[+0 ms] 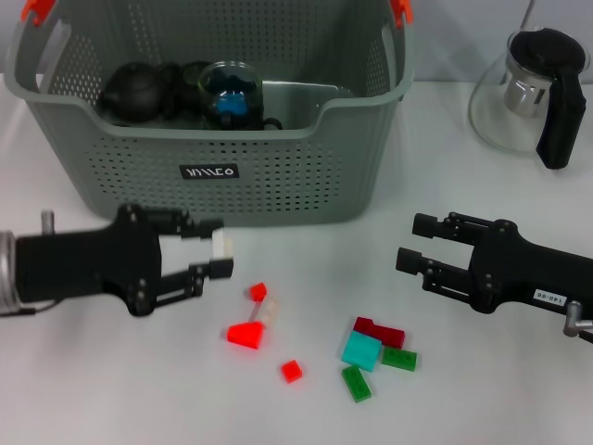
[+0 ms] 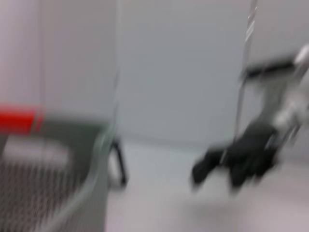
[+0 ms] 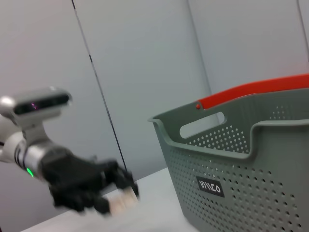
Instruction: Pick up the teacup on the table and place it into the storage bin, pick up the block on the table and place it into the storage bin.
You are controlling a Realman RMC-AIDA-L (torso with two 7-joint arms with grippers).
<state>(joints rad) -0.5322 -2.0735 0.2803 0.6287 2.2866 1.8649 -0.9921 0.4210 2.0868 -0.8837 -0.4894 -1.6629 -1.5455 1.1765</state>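
Left gripper [image 1: 215,257] in front of the storage bin [image 1: 278,176], pinching a small white block [image 1: 222,245] between its fingers, apparently lifted for dropping in. Right gripper [image 1: 414,246] well right of the bin, fingers spread, idle. Teacup [image 1: 229,95] already inside the bin beside a dark teapot [image 1: 137,91]. More blocks [image 1: 375,349] lying before the bin. Label [image 1: 208,171] on the bin's front wall not legible.
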